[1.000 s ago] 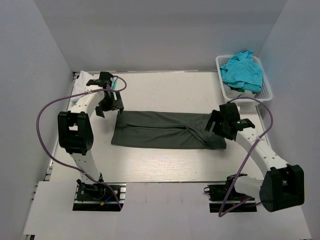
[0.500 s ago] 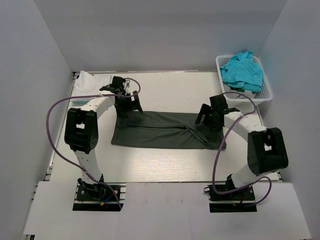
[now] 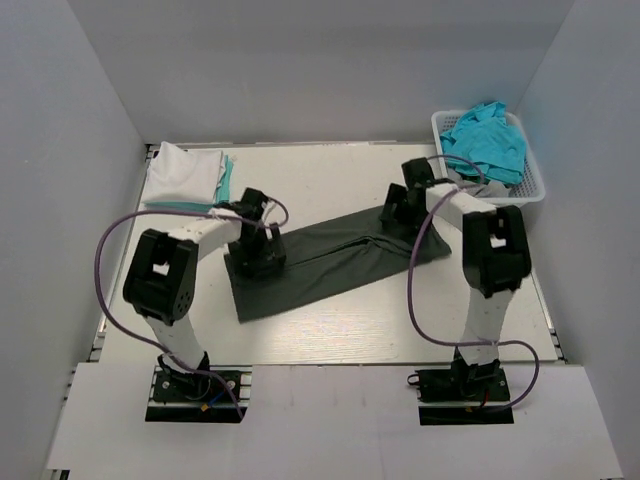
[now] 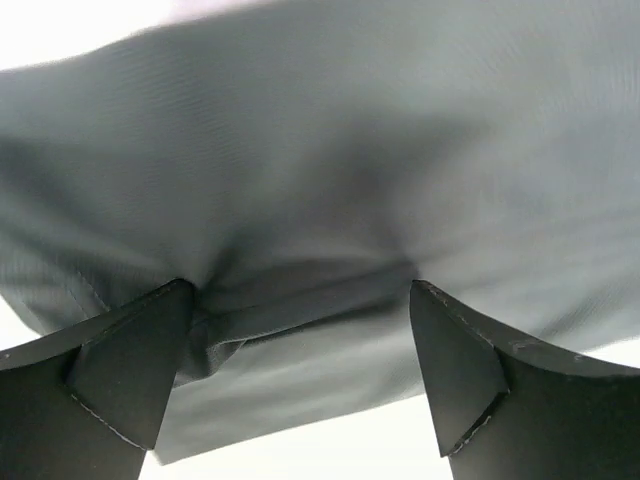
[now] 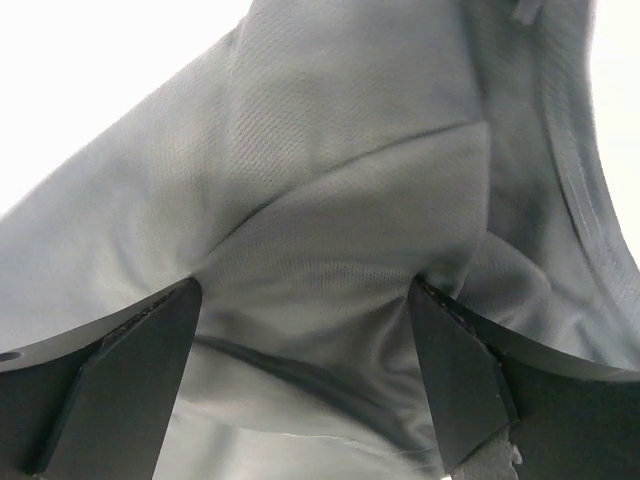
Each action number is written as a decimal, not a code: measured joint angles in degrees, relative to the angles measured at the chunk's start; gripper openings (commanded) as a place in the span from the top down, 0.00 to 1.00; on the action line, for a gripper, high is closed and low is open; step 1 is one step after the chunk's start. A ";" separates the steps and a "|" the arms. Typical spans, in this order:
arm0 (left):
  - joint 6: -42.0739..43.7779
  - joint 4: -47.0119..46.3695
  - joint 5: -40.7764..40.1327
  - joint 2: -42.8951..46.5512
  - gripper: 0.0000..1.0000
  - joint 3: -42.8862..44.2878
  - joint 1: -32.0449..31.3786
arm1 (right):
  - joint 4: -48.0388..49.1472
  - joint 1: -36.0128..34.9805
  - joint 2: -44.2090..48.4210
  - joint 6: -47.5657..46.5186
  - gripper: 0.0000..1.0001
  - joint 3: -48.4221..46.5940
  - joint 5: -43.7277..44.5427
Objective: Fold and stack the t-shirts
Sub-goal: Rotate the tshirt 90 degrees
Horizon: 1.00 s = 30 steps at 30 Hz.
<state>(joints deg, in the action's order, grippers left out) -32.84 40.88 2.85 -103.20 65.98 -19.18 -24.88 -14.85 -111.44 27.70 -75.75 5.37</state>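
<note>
The dark charcoal t-shirt, folded into a long strip, lies slanted across the table, its left end nearer me. My left gripper presses down on that left end. Its jaws stand open, and the cloth puckers between the two fingers. My right gripper is on the strip's far right end, also open, with rumpled grey cloth under and between its fingers. A folded white t-shirt lies at the back left on a teal one. Turquoise t-shirts fill the basket.
The white lattice basket stands at the back right corner, close to my right arm. Grey walls enclose the table on three sides. Purple cables loop off both arms.
The dark strip has turned from level to slanted, left end nearer and right end farther. My left gripper has come down onto its left end. My right gripper has moved back and left.
</note>
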 measured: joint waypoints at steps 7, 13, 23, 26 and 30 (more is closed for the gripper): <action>-4.11 6.05 7.80 -2.45 0.00 1.86 -18.56 | 1.18 -0.42 -22.27 -10.64 0.10 -32.61 -12.31; -4.72 9.51 11.54 -7.17 0.00 7.50 -25.75 | 2.75 -1.22 -34.23 -13.38 0.10 -50.58 -23.91; -0.39 9.81 19.71 -16.70 0.00 21.27 -34.16 | 6.40 -5.64 -35.04 -11.61 0.10 -50.07 -30.67; 0.44 9.44 20.26 -17.90 0.00 23.37 -35.52 | 7.08 -6.78 -35.21 -11.17 0.10 -50.12 -31.06; 0.68 9.73 18.67 -17.62 0.00 23.61 -36.74 | 6.99 -7.61 -35.10 -11.19 0.10 -50.12 -30.10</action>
<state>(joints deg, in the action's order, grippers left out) -32.16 50.61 21.52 -120.81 89.58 -55.92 -17.89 -22.46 -146.54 16.51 -125.86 -24.73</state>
